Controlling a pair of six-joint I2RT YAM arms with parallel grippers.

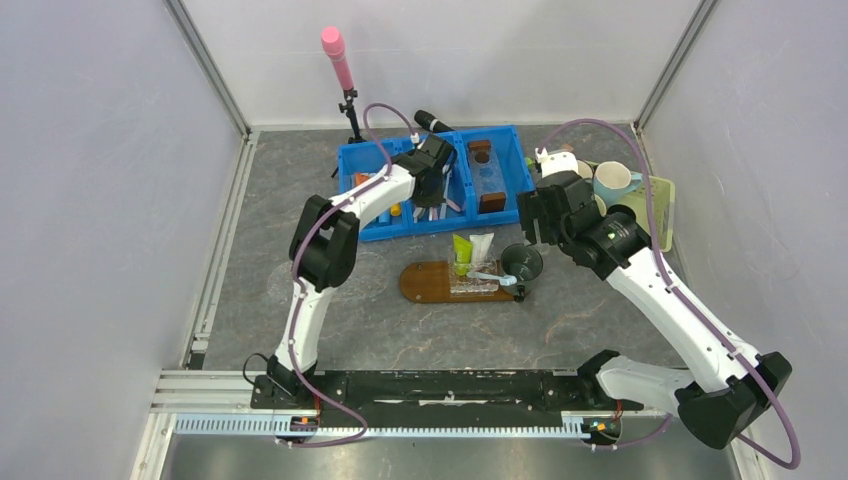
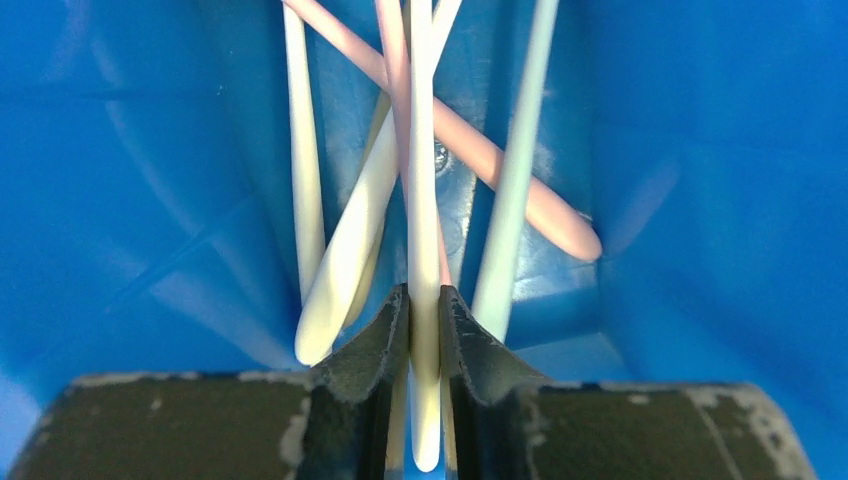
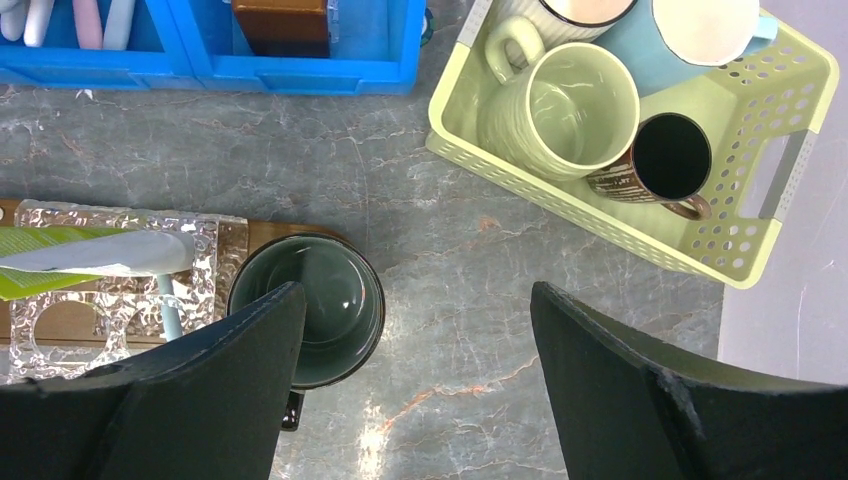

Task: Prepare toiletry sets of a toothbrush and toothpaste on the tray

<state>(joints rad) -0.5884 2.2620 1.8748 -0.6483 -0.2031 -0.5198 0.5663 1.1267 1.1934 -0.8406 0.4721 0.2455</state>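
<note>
Jaws of the left gripper are squeezed on 1 toothbrush for lifting to the tray; right gripper is spread wide.

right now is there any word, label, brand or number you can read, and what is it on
No text can be read in any view.
brown mug in the pale green basket: pale marks on its side, too small to read.
green toothpaste tube on the tray: no print legible.
</note>
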